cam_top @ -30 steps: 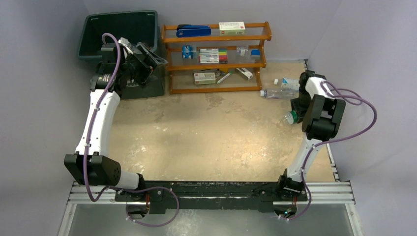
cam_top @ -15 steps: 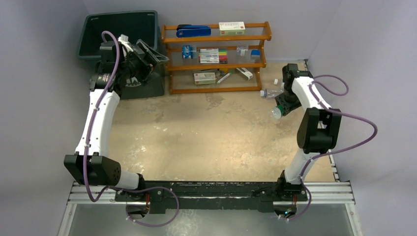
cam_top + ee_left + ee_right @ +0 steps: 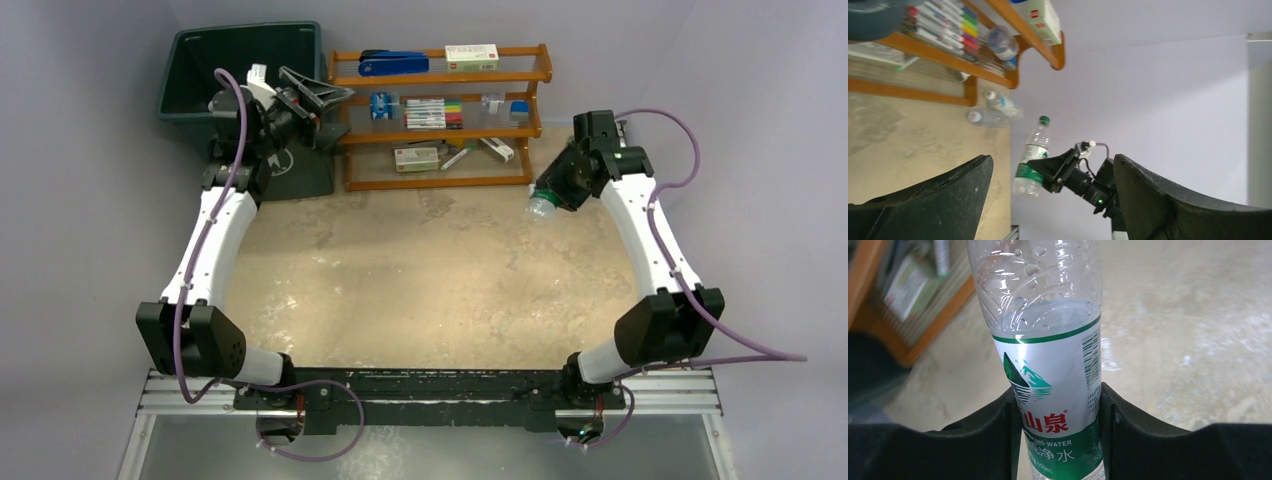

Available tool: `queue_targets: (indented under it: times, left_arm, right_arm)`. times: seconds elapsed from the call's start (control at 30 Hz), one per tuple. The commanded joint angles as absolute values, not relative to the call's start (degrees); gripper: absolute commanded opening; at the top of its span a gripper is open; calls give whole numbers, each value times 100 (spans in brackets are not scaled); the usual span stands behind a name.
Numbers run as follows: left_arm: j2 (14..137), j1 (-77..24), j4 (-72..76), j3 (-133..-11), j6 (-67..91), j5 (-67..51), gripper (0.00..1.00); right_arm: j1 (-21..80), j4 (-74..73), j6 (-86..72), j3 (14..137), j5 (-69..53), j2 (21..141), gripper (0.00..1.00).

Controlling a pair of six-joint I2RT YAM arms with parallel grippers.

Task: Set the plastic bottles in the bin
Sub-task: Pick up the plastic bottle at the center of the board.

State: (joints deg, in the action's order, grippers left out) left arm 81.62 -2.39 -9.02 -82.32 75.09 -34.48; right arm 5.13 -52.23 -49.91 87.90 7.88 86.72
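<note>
My right gripper (image 3: 1058, 435) is shut on a clear plastic bottle (image 3: 1048, 365) with a green and white label, its pads pressed against the label on both sides. From above, this bottle (image 3: 542, 205) hangs off the floor just in front of the wooden rack's right end, cap end pointing down-left from the right gripper (image 3: 555, 192). My left gripper (image 3: 330, 105) stands open and empty beside the right rim of the dark green bin (image 3: 245, 55). The left wrist view shows the held bottle (image 3: 1032, 155), with two more bottles (image 3: 1000, 102) (image 3: 982, 117) lying on the floor by the rack's end.
An orange-brown wooden rack (image 3: 440, 115) with markers, small boxes and a stapler stands against the back wall, right of the bin. A small clear bottle (image 3: 1000, 42) lies on its middle shelf. Grey walls close in both sides.
The right gripper closed on the bottle, then lifted it off the floor and carried it back and left toward the rack. The left gripper rose slightly by the bin and stayed open.
</note>
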Motion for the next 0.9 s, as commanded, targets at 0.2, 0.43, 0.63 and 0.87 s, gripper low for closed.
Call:
queue_targets:
  times: [0.2,0.43,0.63,0.87]
  left_arm:
    - [7972,-430,2691,-7883,9443,-3757,90]
    - [8001,-606,2485,-8078,9132,-3735,90]
    - [8001,-791,783,-8601,7901,-3620,90]
    - [8046,-1099,-1157,-9194,6415,-3319,90]
  right_arm:
    - [862,-3217,-3036,9467,-2146,8083,39]
    - [1137,-2672,-2568,10400,-4190,8654,41]
    - [1589,-3243,-2151,11657,-4888,9494,41]
    - [2068,-3360,-2286,12323,-5019,9912,42]
